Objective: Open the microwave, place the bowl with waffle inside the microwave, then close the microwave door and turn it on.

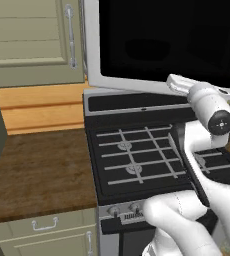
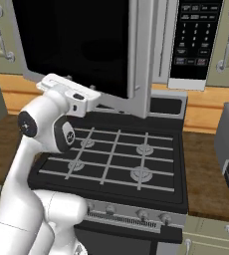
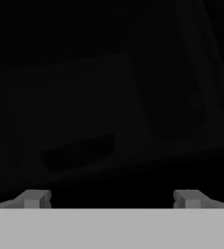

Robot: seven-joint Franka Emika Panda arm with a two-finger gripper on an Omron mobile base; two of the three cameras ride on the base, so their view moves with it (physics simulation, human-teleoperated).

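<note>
While my arm is reaching up over the stove [image 1: 137,155], my gripper [image 3: 109,198] is pointing straight at the microwave door [image 2: 76,45], fingers [image 3: 33,198] spread wide, pinching nothing.

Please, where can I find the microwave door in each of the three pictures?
Left base view: the microwave door is the black glass panel at the top right, above the stove.
Right base view: the door is at the top left, swung out, its silver edge near the middle.
Hand view: dark glass ahead of the open tool, probably the door.
Shared landmark: the stove.
</note>
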